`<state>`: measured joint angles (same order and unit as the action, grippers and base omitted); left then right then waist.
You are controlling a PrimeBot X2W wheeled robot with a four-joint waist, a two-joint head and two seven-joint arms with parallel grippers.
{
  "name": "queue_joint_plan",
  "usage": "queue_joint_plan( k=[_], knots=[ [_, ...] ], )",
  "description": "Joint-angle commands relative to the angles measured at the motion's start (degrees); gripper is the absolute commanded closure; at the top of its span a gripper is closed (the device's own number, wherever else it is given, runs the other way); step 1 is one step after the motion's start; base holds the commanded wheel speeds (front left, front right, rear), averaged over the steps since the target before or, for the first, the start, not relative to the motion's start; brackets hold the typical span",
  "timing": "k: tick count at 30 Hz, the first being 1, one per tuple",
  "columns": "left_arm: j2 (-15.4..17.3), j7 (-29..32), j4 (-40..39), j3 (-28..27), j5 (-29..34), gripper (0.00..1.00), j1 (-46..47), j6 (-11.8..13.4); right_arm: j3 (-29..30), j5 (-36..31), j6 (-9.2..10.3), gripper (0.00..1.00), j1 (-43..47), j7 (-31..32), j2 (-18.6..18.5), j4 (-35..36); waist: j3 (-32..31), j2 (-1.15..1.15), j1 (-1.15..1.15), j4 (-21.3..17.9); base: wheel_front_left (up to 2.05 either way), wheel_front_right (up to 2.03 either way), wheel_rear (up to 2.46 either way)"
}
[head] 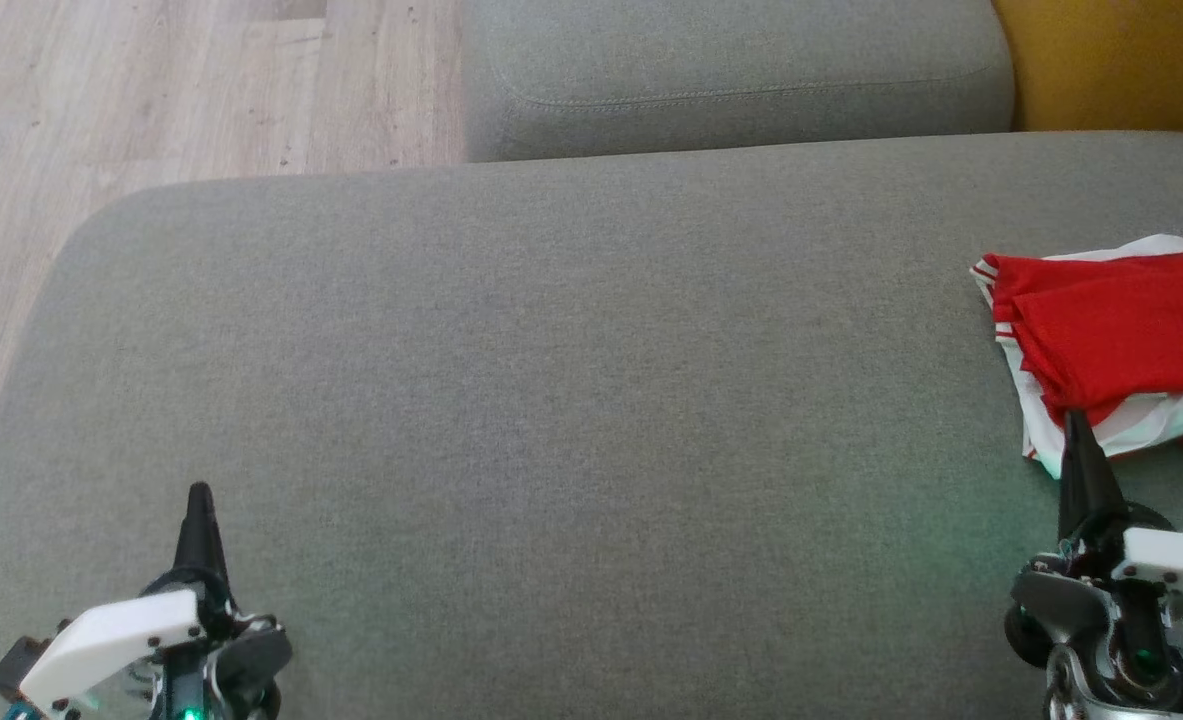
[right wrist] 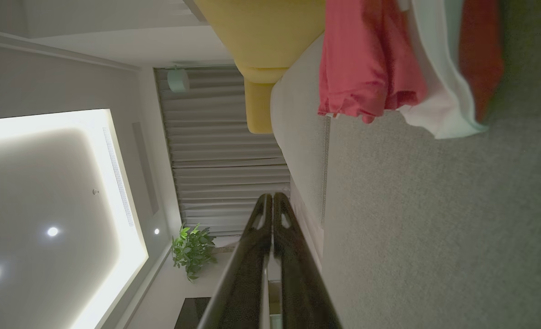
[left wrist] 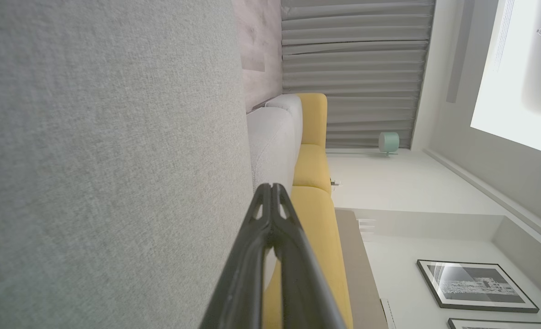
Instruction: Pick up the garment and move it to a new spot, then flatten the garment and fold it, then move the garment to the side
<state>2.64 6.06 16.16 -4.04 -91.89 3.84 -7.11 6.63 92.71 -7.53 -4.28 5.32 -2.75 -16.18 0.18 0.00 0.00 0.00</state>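
Pointing up from the lower left of the head view, the left gripper [head: 198,492] has its two dark fingers pressed together and holds nothing above the grey sofa seat [head: 551,380], with the wooden floor [head: 151,90] at the upper left. At the right edge of the frame, the red and white garment [head: 1121,335] lies in folded layers on the seat. Just below it, at the lower right, the right gripper [head: 1073,425] also has its fingers together and empty, its tip at the garment's lower edge.
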Motion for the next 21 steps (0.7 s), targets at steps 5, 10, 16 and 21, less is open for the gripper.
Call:
queue_joint_plan(
  k=[5, 10, 16, 21],
  knots=[
    [0.32, 0.39, -2.1, -2.43, -0.32, 1.0, 2.35, -0.37, -0.9, 0.11, 0.04, 1.0, -1.83, 0.53, -0.72, 2.19, 0.0, 0.0, 0.0, 0.0, 0.0, 0.0, 0.0],
    [0.31, 0.39, -2.1, -2.44, -0.31, 1.0, 2.35, -0.37, -0.85, 0.07, 0.04, 1.0, -1.84, 0.57, -0.68, 2.19, 0.0, 0.0, 0.0, 0.0, 0.0, 0.0, 0.0],
    [0.3, 0.4, -2.1, -2.45, -0.31, 1.0, 2.35, -0.37, -0.79, 0.02, 0.04, 1.0, -1.84, 0.62, -0.64, 2.19, 0.0, 0.0, 0.0, 0.0, 0.0, 0.0, 0.0],
    [0.3, 0.41, -2.1, -2.46, -0.3, 1.0, 2.35, -0.37, -0.74, -0.02, 0.04, 1.0, -1.85, 0.66, -0.6, 2.19, 0.0, 0.0, 0.0, 0.0, 0.0, 0.0, 0.0]
  ],
)
